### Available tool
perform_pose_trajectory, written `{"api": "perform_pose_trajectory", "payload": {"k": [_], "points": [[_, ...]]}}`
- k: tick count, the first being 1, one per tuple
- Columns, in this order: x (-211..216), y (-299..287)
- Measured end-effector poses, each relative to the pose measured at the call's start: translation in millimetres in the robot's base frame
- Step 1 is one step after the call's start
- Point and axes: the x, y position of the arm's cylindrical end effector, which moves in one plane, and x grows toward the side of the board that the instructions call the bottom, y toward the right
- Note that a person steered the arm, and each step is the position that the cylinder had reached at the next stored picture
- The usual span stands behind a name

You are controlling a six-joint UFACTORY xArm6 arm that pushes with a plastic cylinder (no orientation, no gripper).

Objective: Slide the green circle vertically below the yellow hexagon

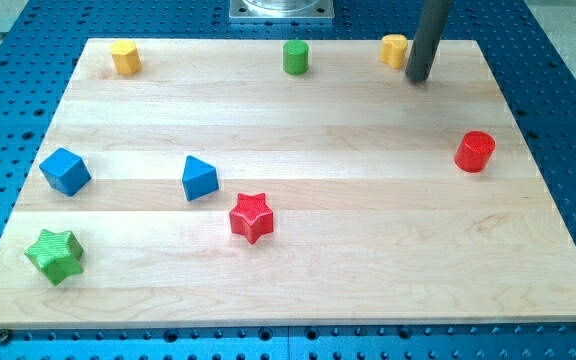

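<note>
Largest of all is the blue perforated bench, which frames the scene on every side. On it lies our wooden board, pale and planked, filling most of the view. At twelve o'clock, past the board's far edge, sits a grey metal base plate.

Our rod comes down at about one o'clock, and my tip rests on the board near its top edge. We carry no pincer, so there are no jaws to call apart or together.

Among the blocks, the green star lies at eight o'clock near the board's lower left corner. The blue cube sits at nine o'clock. The red star is just below the centre, at about seven o'clock, and the blue block, seemingly a triangular wedge, stands near it toward nine o'clock. The red cylinder is at three o'clock.

Along the top edge, the yellow hexagon is at eleven o'clock. The green circle stands at twelve o'clock, well apart from the hexagon and level with it. A yellow block at one o'clock sits just beside my tip; its shape is partly hidden by the rod.
</note>
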Motion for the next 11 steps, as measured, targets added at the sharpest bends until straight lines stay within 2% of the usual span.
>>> {"api": "perform_pose_trajectory", "payload": {"k": [2, 3, 6, 7, 8, 9, 10, 11], "points": [[-11, -110], [-44, -116], [-57, -138], [-37, -216], [-35, -250], [-55, -232], [-54, -278], [-25, -338]]}}
